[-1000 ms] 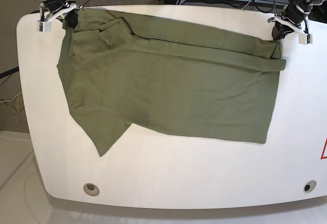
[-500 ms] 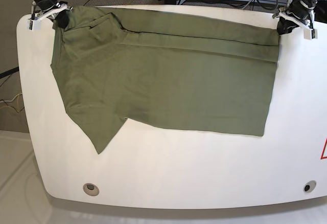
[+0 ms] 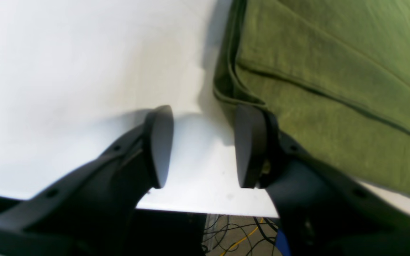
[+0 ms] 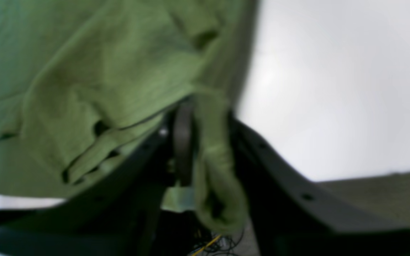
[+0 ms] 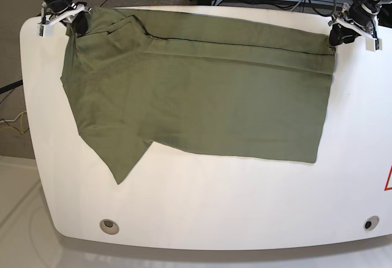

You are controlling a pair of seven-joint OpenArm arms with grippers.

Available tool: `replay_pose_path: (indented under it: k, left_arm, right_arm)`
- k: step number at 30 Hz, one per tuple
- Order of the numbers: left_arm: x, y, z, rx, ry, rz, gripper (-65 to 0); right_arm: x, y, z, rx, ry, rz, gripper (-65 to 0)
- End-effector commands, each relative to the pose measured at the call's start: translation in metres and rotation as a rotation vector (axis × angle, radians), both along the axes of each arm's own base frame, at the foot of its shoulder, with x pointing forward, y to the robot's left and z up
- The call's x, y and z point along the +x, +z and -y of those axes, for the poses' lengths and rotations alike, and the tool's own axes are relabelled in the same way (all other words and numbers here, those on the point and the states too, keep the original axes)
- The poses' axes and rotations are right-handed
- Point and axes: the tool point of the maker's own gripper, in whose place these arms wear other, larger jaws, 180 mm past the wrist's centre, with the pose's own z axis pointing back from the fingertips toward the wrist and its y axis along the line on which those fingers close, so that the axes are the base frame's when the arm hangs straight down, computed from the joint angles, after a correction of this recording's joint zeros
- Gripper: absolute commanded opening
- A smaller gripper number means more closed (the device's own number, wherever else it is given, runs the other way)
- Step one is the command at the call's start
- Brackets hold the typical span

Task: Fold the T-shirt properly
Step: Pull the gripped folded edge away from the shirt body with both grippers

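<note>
An olive-green T-shirt (image 5: 202, 96) lies spread on the white table (image 5: 202, 207), its long axis along the table's far edge; a folded band runs along the far side of the cloth, and one sleeve points toward the near left corner. The near hem lies well back from the table's near edge.

Left gripper (image 3: 199, 147): at the far right corner of the table in the base view (image 5: 343, 33). In the left wrist view the two dark pads stand apart with bare white table between them; the layered edge of the T-shirt (image 3: 333, 89) lies just beside the right-hand pad, not between the pads.

Right gripper (image 4: 205, 142): at the far left corner of the table in the base view (image 5: 70, 20). In the right wrist view, which is blurred, a bunched fold of the T-shirt (image 4: 119, 81) sits between the black fingers (image 4: 183, 142); whether the fingers press on the cloth or stand loose around it cannot be told.
</note>
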Motion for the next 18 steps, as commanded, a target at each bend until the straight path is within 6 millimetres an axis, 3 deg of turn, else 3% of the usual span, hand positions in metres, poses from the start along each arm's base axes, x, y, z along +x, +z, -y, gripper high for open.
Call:
replay_pose_path:
  k: [1,5,7,18]
  left_arm:
    - [0.005,0.009,-0.008,0.019,0.001,0.017,-36.0]
    - [0.008,0.012,-0.017,0.032,0.019,0.023,-35.4]
    - [0.01,0.021,-0.032,0.073,0.04,0.032,-34.3]
    - [0.018,0.032,-0.049,0.145,0.045,0.039,-33.7]
  right_arm:
    - [0.004,0.009,0.006,-0.018,0.002,0.031,-46.7]
    - [0.005,0.011,0.01,-0.024,-0.005,0.039,-43.8]
    - [0.005,0.015,0.014,-0.034,-0.019,0.051,-40.1]
    - [0.015,0.042,0.041,-0.091,-0.072,0.128,-32.8]
